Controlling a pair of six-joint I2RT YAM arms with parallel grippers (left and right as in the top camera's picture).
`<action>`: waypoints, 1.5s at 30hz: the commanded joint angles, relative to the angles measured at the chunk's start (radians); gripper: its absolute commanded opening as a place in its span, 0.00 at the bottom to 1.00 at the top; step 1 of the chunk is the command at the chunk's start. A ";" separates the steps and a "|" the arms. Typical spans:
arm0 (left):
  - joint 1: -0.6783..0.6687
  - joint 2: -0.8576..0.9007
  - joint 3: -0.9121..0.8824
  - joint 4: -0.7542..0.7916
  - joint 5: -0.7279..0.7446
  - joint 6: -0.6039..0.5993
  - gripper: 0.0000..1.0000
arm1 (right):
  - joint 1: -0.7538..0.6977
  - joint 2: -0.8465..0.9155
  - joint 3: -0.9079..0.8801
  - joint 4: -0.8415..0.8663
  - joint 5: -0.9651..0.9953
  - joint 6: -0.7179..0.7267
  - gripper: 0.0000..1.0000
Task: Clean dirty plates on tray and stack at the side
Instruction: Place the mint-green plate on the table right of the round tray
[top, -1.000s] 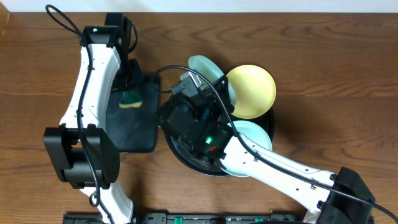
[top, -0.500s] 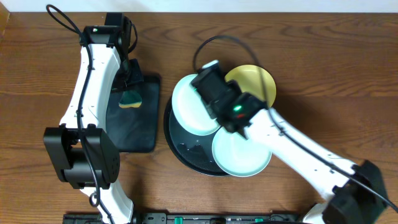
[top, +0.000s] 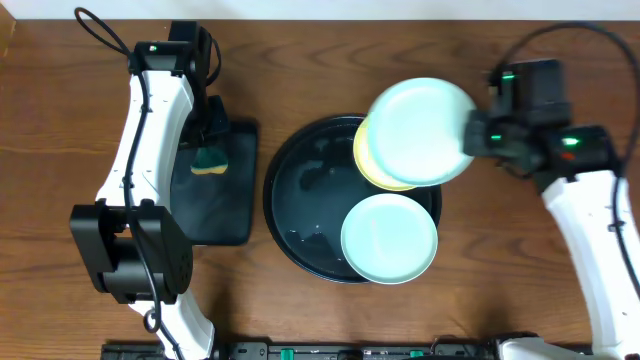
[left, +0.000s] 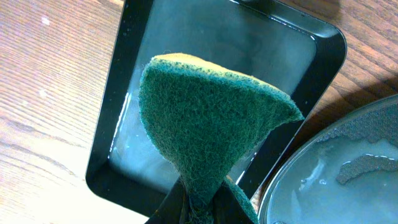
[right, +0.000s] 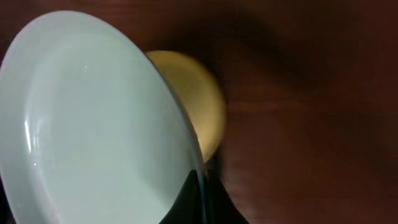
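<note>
A: Pale mint round plate (top: 420, 130)?
B: Rim pinched in right gripper (top: 472, 135), raised, partly covering pale yellow round plate (top: 368, 165) at large round black tray (top: 300, 170) rim. Second mint plate (top: 390, 238) lies in the tray.
A: Left?
B: Left gripper (left: 198, 208) clamps green sponge (left: 211, 124) above small rectangular black tray (left: 205, 31).

Green sponge (left: 211, 118) over rectangular black tray (top: 215, 205), seemingly wet; wooden table (top: 60, 120).

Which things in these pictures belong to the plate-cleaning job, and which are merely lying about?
Part of the job:
- held mint plate, in the right gripper
- yellow plate
- second mint plate
- round black tray
- green sponge, in the left gripper
- rectangular black tray

Lying about:
- wooden table
</note>
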 joint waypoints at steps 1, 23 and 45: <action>0.002 -0.016 0.024 -0.005 -0.010 0.009 0.07 | -0.143 0.001 0.002 -0.040 -0.019 -0.027 0.01; 0.002 -0.016 0.023 -0.004 -0.010 0.009 0.08 | -0.439 0.042 -0.578 0.513 -0.018 -0.144 0.01; 0.002 -0.016 0.023 -0.003 -0.010 0.009 0.08 | -0.471 0.115 -0.470 0.422 -0.323 -0.148 0.49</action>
